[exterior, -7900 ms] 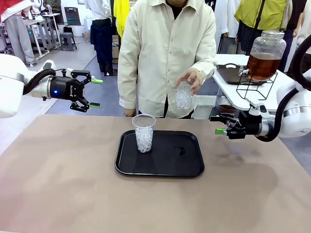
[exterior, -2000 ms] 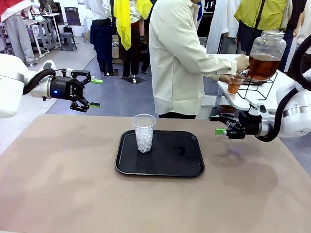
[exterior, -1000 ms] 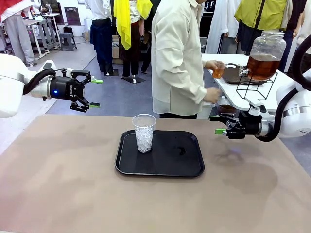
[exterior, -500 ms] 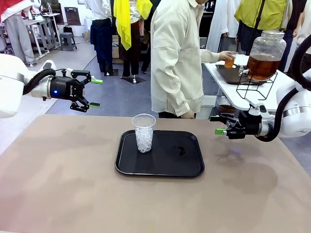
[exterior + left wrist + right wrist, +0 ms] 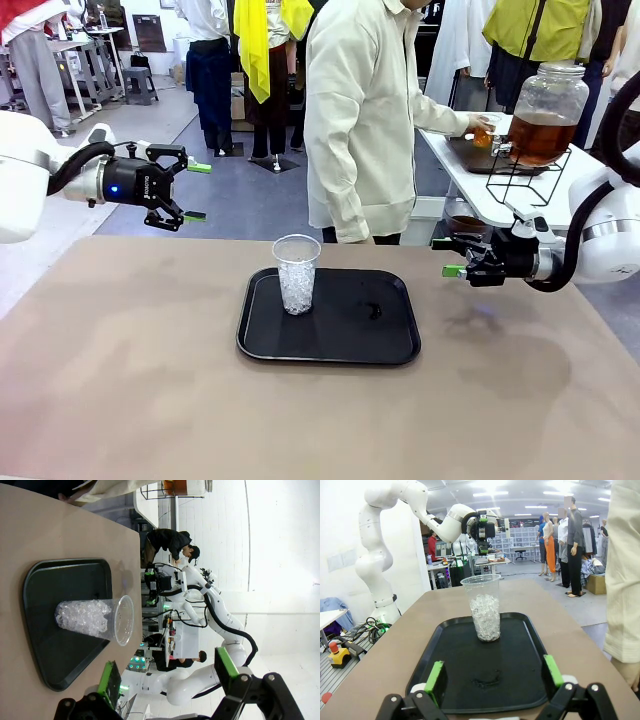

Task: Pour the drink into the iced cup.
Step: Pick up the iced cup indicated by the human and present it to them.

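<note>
The iced cup (image 5: 297, 274), clear plastic and half full of ice, stands upright on the left part of a black tray (image 5: 340, 345). The drink is amber liquid in a big glass jar (image 5: 543, 134) on a side table, and in a small cup (image 5: 482, 137) that the person's hand holds low beside the jar. My left gripper (image 5: 195, 190) hangs open in the air, up and to the left of the tray. My right gripper (image 5: 450, 257) is open just off the tray's right edge. The iced cup (image 5: 95, 620) (image 5: 485, 609) lies ahead of the left gripper (image 5: 167, 670) and the right gripper (image 5: 494, 677).
The person in a cream shirt (image 5: 365, 110) stands at the far table edge, turned toward the white side table (image 5: 500, 185). The jar sits on a black wire stand (image 5: 530, 178). A small dark smear (image 5: 373, 311) marks the tray. The brown tabletop (image 5: 150, 380) is bare around the tray.
The person has lowered the small cup of drink toward the side table beside the jar. Both arms and the iced cup have stayed still.
</note>
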You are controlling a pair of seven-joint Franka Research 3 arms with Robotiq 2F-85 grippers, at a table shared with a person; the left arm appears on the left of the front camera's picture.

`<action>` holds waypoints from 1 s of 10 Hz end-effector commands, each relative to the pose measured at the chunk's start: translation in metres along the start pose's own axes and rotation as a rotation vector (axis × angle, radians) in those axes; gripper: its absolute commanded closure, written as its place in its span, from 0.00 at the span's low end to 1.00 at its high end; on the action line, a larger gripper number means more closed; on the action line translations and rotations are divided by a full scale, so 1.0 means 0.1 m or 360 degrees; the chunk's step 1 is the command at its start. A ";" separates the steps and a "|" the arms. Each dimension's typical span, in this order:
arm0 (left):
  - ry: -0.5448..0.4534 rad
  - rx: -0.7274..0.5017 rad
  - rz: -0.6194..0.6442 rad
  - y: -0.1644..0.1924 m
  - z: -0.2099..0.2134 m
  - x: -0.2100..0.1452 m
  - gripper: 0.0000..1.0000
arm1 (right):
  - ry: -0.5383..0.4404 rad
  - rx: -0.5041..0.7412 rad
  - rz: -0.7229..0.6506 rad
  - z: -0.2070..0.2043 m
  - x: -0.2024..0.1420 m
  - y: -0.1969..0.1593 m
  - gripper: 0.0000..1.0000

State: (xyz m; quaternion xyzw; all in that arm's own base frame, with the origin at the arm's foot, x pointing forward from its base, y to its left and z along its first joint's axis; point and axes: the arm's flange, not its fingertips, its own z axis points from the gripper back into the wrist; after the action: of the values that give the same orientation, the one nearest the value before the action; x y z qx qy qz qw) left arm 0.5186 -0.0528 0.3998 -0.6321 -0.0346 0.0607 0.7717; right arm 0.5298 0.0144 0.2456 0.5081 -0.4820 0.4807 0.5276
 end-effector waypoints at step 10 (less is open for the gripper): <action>-0.0007 0.0002 0.0015 -0.02 0.01 0.00 0.00 | 0.0000 0.0005 0.0004 -0.02 0.02 0.00 0.00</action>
State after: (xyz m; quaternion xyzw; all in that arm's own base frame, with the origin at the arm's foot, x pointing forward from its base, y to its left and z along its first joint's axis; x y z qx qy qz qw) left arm 0.5186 -0.0528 0.3998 -0.6321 -0.0346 0.0607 0.7717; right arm 0.5298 0.0144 0.2456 0.5082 -0.4820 0.4807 0.5276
